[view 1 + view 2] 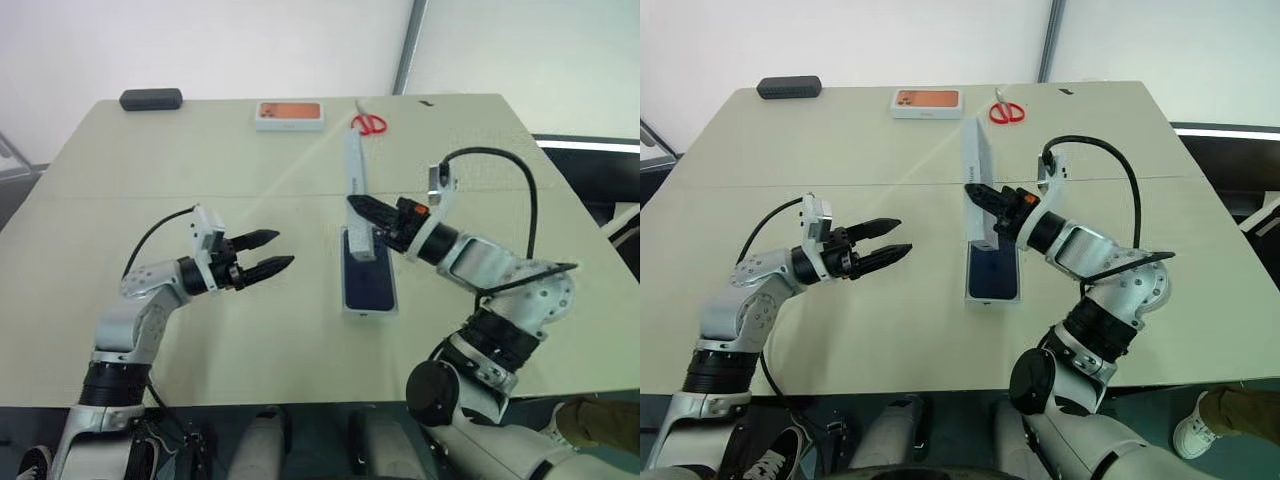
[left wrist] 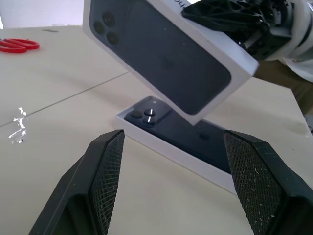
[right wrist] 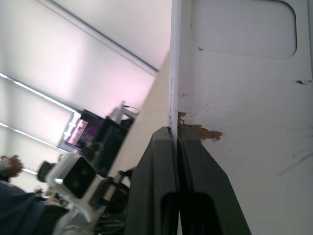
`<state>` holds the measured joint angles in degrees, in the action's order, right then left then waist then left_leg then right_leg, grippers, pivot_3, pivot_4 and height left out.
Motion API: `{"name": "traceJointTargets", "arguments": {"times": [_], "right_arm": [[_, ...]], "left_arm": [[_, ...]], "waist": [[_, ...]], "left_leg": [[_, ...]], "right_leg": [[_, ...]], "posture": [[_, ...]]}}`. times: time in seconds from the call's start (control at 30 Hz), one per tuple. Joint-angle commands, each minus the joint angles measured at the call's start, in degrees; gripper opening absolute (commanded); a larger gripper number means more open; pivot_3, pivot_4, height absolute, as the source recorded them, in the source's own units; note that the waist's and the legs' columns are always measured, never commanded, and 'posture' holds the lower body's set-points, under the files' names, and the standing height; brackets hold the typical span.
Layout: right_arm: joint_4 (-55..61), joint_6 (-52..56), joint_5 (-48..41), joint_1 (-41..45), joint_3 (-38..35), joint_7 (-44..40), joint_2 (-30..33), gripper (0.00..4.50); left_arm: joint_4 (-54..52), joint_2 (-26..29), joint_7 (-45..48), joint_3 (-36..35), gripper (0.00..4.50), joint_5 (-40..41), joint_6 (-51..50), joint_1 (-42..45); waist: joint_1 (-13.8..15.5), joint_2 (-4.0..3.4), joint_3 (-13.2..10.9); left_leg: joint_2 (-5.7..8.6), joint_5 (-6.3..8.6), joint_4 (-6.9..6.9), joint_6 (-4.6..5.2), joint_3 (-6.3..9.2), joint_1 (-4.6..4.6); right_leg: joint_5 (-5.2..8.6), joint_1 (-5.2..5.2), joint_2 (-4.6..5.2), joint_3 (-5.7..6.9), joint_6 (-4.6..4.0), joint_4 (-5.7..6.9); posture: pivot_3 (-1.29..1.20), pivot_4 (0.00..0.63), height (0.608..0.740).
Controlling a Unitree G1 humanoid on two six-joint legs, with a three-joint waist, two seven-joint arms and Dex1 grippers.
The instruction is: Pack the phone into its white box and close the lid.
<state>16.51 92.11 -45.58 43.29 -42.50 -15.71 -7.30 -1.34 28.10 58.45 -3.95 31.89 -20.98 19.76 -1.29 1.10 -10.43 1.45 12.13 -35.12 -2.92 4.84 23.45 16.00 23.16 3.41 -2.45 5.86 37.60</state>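
The phone (image 1: 368, 282) lies camera-side up inside the white box (image 1: 369, 309), mid-table, and that box is our landmark. Directly above its far end, the right gripper (image 1: 983, 193) has its two black fingers pinched tight on one thin wall of the lid (image 1: 979, 178), carrying it on edge, well tilted, printed phone picture facing the robot's left and plain moulded inside facing the right wrist camera. Gripping by the wall reads as a way to keep the lid's open side free so it can swing down over the tray. The lid's lower end hangs just over the box without seating on it; whether it brushes the phone I cannot tell. To the box's left, apart from it, the left gripper (image 1: 271, 252) hovers level with fingers spread wide and nothing between them, aimed at the box's long side, probably ready to steady the tray. Well beyond the box sit red scissors (image 1: 368, 123), an orange-topped box (image 1: 290, 114) and a black case (image 1: 151, 99).
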Motion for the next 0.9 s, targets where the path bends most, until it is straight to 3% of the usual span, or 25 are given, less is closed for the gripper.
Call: {"name": "traceJointTargets", "arguments": {"times": [0.03, 0.37, 0.63, 0.83, 0.9], "right_arm": [[0.39, 0.39, -9.87, -2.8, 2.91, 2.62, -0.03, 0.07], [-2.75, 0.39, -24.43, -7.16, 6.75, 10.66, 3.84, 0.07], [-4.94, -4.45, -33.95, -8.3, 8.28, 23.05, -0.42, 0.07], [-6.12, -14.49, -41.6, -11.98, 15.11, 34.86, -3.82, 0.07], [-6.45, -17.05, -44.51, -13.16, 18.08, 37.13, -2.49, 0.0]], "left_arm": [[-3.37, -0.3, -1.53, -1.59, 3.41, 1.35, -0.02, -0.68], [-4.2, -1.32, -3.81, -1.69, 3.41, 2.75, -0.29, -1.29], [-3.81, -2.39, -4.87, -1.6, 3.41, 2.97, -0.26, -0.6], [-4.38, -3.11, -5.8, -1.76, 3.41, 4.4, -1.17, -1.51], [-4.63, -3.13, -6.07, -1.89, 2.85, 4.75, -1.71, -1.7]], "waist": [[-0.17, -0.01, 0.0], [-1.21, -0.03, -0.01], [-1.28, -0.04, -0.01], [-1.29, -0.04, -0.01], [-1.3, -0.04, -0.02]], "left_leg": [[-0.01, 0.0, 0.01, 0.0, 0.0, 0.0], [-0.02, 0.0, -0.01, 0.0, -0.01, 0.0], [-0.1, 0.0, 0.0, 0.01, -0.02, 0.01], [-0.09, 0.0, 0.0, 0.01, -0.01, 0.02], [-0.09, 0.0, 0.0, 0.01, -0.01, 0.03]], "right_leg": [[0.0, 0.0, -0.01, 0.0, 0.0, 0.0], [0.0, 0.0, -0.05, -0.02, -0.01, 0.03], [0.0, 0.01, -0.17, -0.04, -0.01, 0.03], [0.0, 0.01, -0.16, -0.05, -0.02, 0.02], [0.0, 0.02, -0.16, -0.05, -0.02, 0.02]], "posture": [[0.0, 0.15, 0.74], [0.0, 0.15, 0.74], [0.0, 0.15, 0.74], [0.0, 0.15, 0.74], [0.0, 0.15, 0.74]]}}
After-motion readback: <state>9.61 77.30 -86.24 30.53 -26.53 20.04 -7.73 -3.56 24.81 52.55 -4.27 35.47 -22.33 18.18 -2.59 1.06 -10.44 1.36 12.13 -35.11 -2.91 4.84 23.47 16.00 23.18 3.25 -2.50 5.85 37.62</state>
